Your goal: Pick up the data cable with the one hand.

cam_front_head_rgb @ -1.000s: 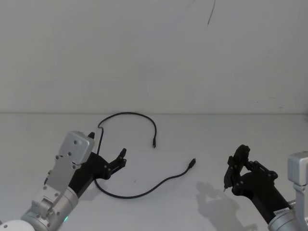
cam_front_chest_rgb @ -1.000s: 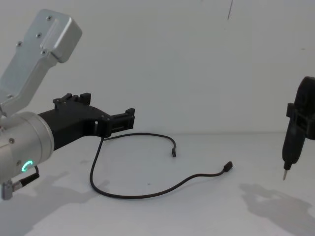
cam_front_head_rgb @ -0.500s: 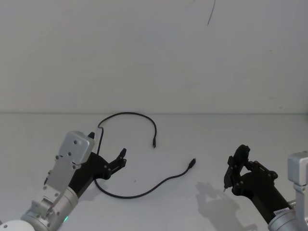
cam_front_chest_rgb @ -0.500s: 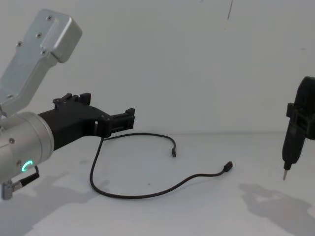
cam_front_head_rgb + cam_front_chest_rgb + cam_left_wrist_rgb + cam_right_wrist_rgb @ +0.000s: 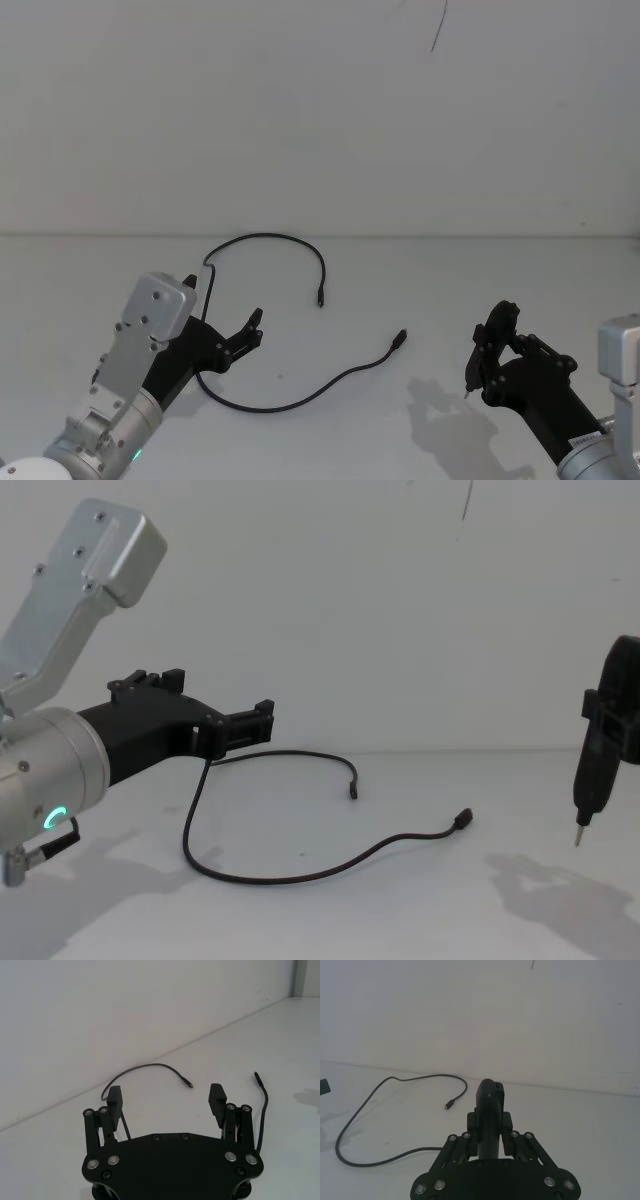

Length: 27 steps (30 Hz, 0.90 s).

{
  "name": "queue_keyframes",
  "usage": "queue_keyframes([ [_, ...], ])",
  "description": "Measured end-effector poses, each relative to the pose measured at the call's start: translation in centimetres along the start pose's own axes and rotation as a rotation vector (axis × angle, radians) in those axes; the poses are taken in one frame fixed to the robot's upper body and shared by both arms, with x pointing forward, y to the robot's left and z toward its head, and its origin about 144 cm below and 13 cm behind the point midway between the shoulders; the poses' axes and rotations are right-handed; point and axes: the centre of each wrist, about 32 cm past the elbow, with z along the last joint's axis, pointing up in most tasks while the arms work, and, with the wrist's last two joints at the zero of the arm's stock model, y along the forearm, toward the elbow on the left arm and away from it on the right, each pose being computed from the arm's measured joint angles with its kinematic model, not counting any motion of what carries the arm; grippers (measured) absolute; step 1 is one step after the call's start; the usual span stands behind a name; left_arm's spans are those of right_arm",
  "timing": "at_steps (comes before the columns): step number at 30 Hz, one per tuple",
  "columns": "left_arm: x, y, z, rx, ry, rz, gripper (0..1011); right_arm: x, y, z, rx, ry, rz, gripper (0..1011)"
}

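Black cable ungrasped; left gripper held spread wide over 9 o'clock bend; descent, closure called for. Right gripper parked 4 o'clock, clamped on tool.

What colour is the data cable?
The data cable is black; the head view shows it best.

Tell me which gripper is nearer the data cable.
Left. The left gripper hangs open over the data cable; the right gripper, holding a tool, sits apart past its right end.

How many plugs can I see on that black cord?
2, both on the data cable: the far plug at mid-table, the near plug closer to the robot, to its right.
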Motion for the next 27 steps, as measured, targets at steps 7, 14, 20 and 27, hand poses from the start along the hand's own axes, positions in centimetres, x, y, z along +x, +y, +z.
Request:
queue_keyframes([
  [7,0.4,0.0,0.2,0.011,0.012,-0.031,1001,0.0,0.0,0.0,0.000,0.000,0.000,263],
  [14,1.5,-0.4,0.7,0.026,0.037,-0.098,1001,0.0,0.0,0.0,0.000,0.000,0.000,263],
  [20,2.7,-0.9,1.2,0.045,0.061,-0.170,1001,0.0,0.0,0.0,0.000,0.000,0.000,263],
  [27,4.8,-2.1,2.0,0.076,0.088,-0.269,1001,0.0,0.0,0.0,0.000,0.000,0.000,263],
])
